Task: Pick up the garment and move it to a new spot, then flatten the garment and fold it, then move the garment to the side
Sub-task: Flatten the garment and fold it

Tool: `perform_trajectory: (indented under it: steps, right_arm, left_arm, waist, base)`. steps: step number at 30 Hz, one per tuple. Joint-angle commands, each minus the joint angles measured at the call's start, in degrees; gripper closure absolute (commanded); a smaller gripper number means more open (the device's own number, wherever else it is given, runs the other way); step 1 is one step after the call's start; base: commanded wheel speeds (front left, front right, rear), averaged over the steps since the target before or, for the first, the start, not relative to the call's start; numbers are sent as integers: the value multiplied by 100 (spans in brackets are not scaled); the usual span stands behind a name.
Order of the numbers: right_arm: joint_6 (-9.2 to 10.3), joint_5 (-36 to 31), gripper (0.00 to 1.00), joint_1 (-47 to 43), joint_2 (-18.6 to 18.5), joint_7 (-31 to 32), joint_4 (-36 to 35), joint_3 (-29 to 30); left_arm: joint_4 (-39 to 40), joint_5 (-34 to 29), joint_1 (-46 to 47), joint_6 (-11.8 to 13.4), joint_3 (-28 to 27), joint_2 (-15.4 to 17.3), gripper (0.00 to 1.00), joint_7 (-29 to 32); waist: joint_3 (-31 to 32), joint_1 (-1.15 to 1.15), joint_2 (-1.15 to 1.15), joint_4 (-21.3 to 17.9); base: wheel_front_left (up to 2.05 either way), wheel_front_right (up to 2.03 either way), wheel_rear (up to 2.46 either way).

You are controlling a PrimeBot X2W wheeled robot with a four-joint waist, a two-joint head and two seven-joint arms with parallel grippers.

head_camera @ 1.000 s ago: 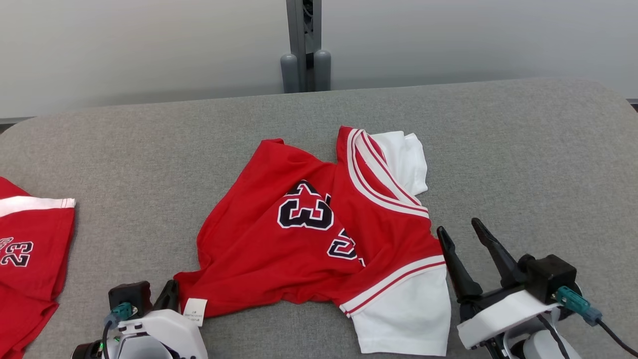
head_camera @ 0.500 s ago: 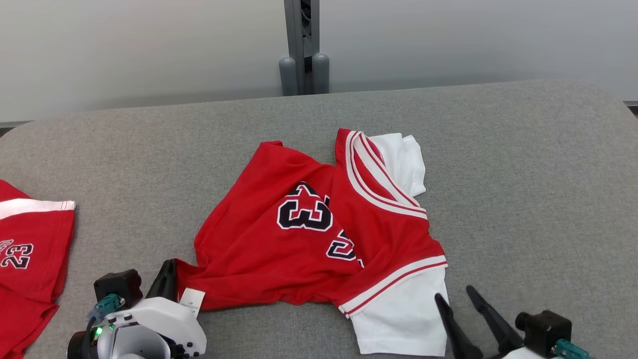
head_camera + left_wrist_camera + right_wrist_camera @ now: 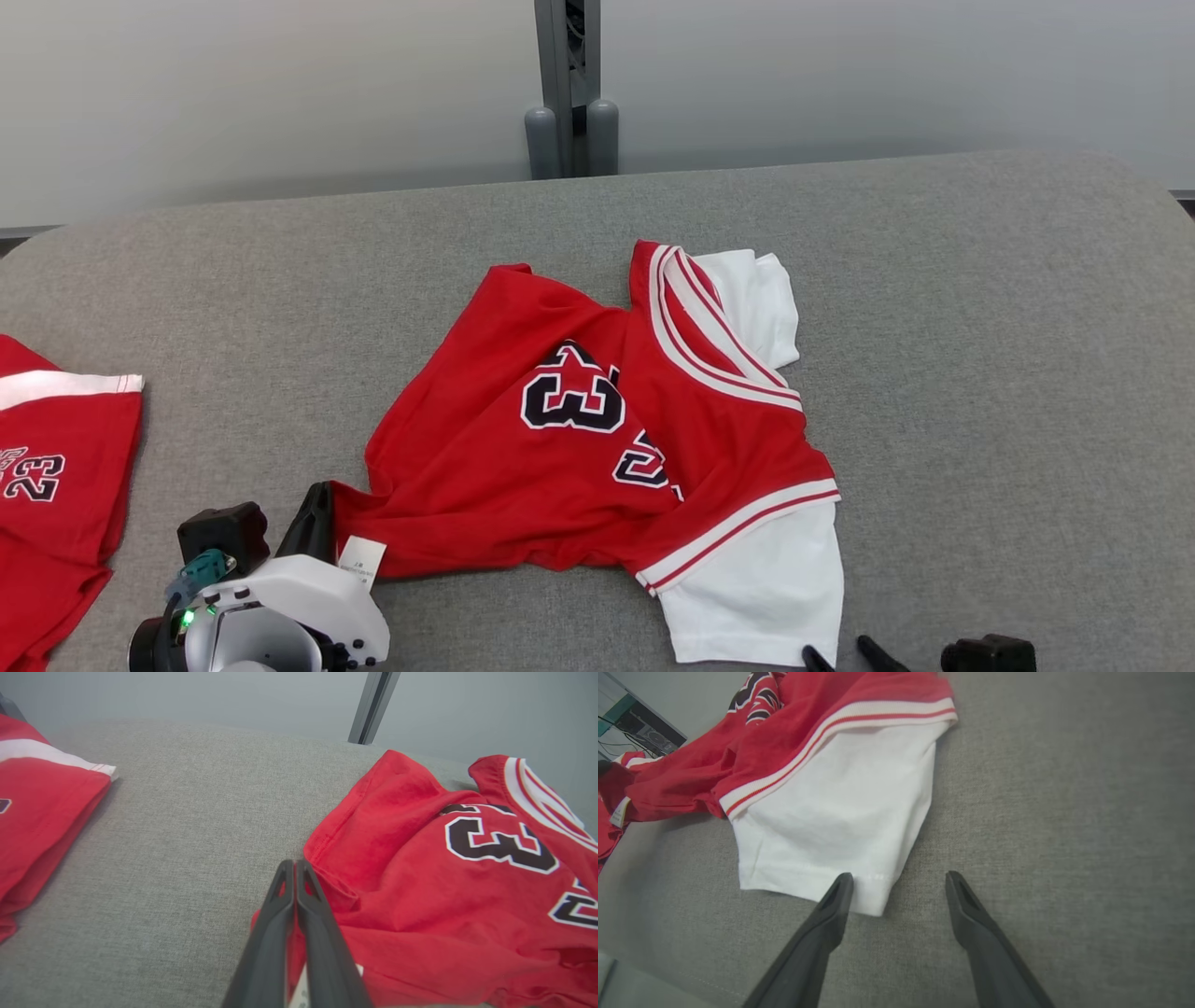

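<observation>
The red jersey with white sleeves (image 3: 560, 448) lies crumpled, not yet folded; left gripper (image 3: 295, 868) pinches its hem, right gripper (image 3: 899, 877) gapes empty.

Left hand (image 3: 295, 865) pinched closed, right hand (image 3: 899, 877) with jaws spread wide

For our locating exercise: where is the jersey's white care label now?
Head view, lower left: the care label sits on the jersey's near-left corner, just right of the left gripper pinching that corner.
</observation>
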State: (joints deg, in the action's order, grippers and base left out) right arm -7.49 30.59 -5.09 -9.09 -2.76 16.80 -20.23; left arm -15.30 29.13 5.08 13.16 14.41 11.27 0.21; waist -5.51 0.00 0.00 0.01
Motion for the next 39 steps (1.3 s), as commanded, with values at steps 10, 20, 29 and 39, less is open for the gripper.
perform_trajectory:
  steps: [10, 20, 29, 39]
  right_arm:
    - [-1, 139, 0, -66, -16, 332, -25, -109]
    - [-1, 85, 100, 101, -49, 123, -62, -89]
    - [-1, -148, 100, 461, -281, -349, -524, 247]
    - [-1, -550, 100, 1395, -583, -394, -1242, 750]
  left_arm:
    - [-27, 54, 70, -12, 33, 42, 100, -39]
    - [-69, 87, 66, -10, 48, 49, 100, -99]
    - [7, 166, 104, -47, -1, 61, 100, -209]
    - [554, 508, 288, -305, -105, -87, 100, -358]
  waist:
    - [14, 0, 0, 48]
    - [11, 0, 0, 65]
    - [167, 0, 0, -17]
    - [456, 0, 0, -116]
  base:
    - [0, 0, 0]
    - [0, 0, 0]
    - [0, 0, 0]
    - [0, 0, 0]
